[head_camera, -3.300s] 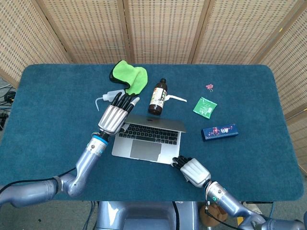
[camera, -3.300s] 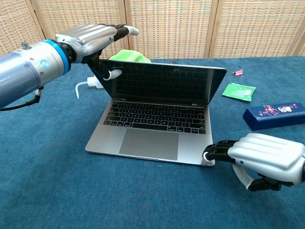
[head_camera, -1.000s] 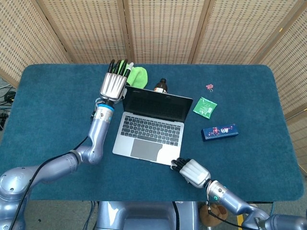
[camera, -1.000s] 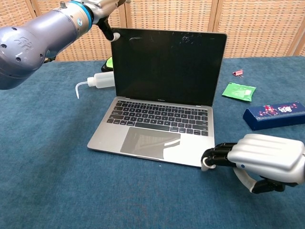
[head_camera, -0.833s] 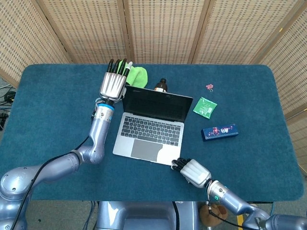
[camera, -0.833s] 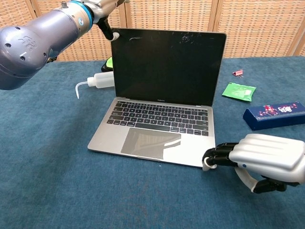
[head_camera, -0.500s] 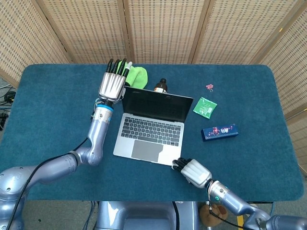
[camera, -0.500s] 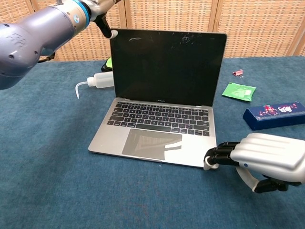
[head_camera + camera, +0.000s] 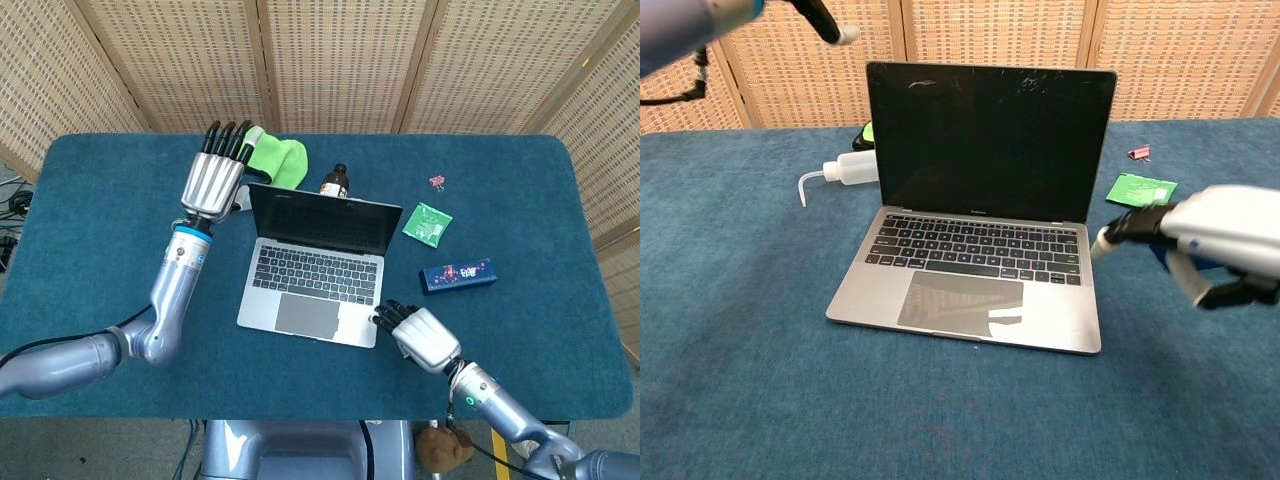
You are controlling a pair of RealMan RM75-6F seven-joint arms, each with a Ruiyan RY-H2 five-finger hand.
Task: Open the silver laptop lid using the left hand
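Observation:
The silver laptop (image 9: 312, 285) stands open in the middle of the blue table, its dark screen (image 9: 990, 140) upright and facing me. My left hand (image 9: 213, 180) hovers to the left of the lid's top left corner, fingers straight and spread, holding nothing and clear of the lid. In the chest view only its wrist and a finger show at the top left. My right hand (image 9: 425, 336) hangs by the laptop's right side, lifted off the base, fingers stretched forward and empty. The chest view shows my right hand (image 9: 1205, 240) blurred.
Behind the screen lie a green cloth (image 9: 281, 160), a brown bottle (image 9: 335, 181) and a white squeeze bottle (image 9: 845, 168). To the right are a green packet (image 9: 427, 222), a blue box (image 9: 457, 275) and a pink clip (image 9: 437, 181). Wicker screens stand behind the table.
My left hand has let go of the lid's top left corner and drawn away to the left. My right hand has lifted off the laptop's front right corner and risen beside it.

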